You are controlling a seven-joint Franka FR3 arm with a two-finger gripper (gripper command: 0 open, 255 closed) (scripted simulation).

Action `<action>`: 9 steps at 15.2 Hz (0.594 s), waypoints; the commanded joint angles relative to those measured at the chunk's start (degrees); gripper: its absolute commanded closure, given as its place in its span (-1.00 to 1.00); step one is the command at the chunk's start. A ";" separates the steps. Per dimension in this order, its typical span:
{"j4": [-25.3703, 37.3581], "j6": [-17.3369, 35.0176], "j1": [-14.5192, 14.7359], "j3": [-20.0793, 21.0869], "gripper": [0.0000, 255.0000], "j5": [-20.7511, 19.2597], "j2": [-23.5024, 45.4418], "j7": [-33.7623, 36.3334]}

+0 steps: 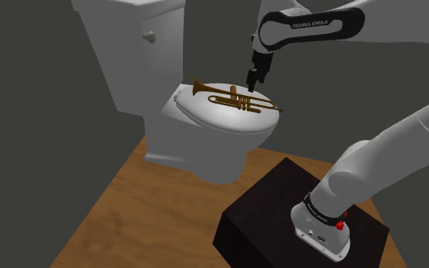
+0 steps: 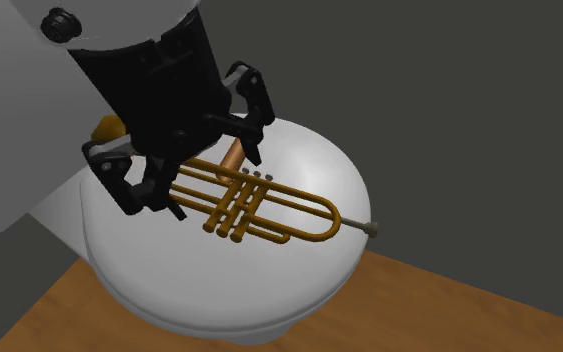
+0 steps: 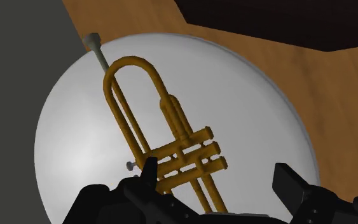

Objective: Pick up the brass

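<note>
Tool [image 2: 194,170] spread, jaws apart, nothing pinched. It hangs directly over the trumpet [image 2: 269,205], which lies flat on the closed toilet lid [image 1: 205,122].

Long axis in the shoulder view: bell [image 1: 197,86] toward the left and far, mouthpiece [image 2: 372,227] toward the right and near. Fingers [image 3: 149,172] straddle the tubing at the valve block [image 3: 187,156], one each side, across that axis; the valves sit nearer one finger.

Gap from fingertips to brass: probably small, hard to judge.

Next move, my reading: straight down, then close.

Lid smooth, domed, white. Cistern [image 1: 129,30] behind, wood floor [image 1: 121,205] below, grey walls [image 1: 30,91].
</note>
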 commanded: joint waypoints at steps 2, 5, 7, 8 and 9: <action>3.99 2.27 -0.30 -0.62 -1.00 -1.65 7.02 -2.10; 8.29 3.98 -0.51 -0.93 -1.00 -3.15 13.76 -3.73; 11.50 4.84 -0.67 -1.10 -1.00 -4.12 18.29 -4.77; 13.20 5.19 -0.75 -1.17 -1.00 -4.59 20.57 -5.29; 14.99 5.49 -0.83 -1.24 -1.00 -5.06 22.86 -5.80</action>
